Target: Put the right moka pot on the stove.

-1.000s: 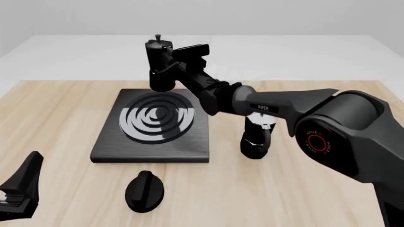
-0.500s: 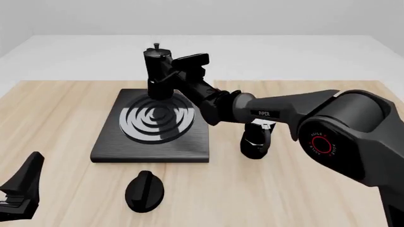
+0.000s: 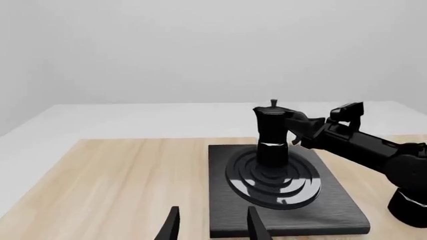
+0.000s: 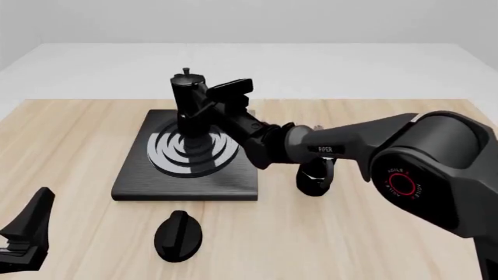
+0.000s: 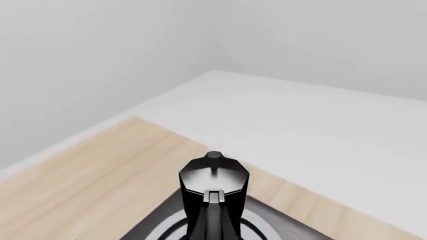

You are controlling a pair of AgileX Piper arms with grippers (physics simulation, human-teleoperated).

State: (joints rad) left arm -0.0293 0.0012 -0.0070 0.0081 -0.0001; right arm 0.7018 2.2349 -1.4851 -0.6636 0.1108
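Note:
My right gripper (image 4: pixel 209 106) is shut on the curved handle of the right moka pot (image 4: pixel 186 105), a black faceted pot with a knobbed lid. The pot stands upright over the middle of the burner rings of the stove (image 4: pixel 186 178), a flat black slab. Its base is at the rings or just above them; I cannot tell whether they touch. The left wrist view shows the same pot (image 3: pixel 271 135) on the stove (image 3: pixel 333 212) with the right gripper (image 3: pixel 300 129) beside it. The right wrist view looks down on the pot's lid (image 5: pixel 213 177). My left gripper (image 4: pixel 25 236) is open and holds nothing, near the table's front left.
A second look-alike moka pot (image 4: pixel 315 175) stands on the wood right of the stove, partly hidden behind my right arm. A small black oval knob (image 4: pixel 178 234) lies in front of the stove. The left gripper's fingers (image 3: pixel 173 227) point toward the stove's near edge.
The right gripper has lowered the moka pot and carried it slightly left, from above the stove's far edge down onto the centre of the burner rings. The left arm has not moved.

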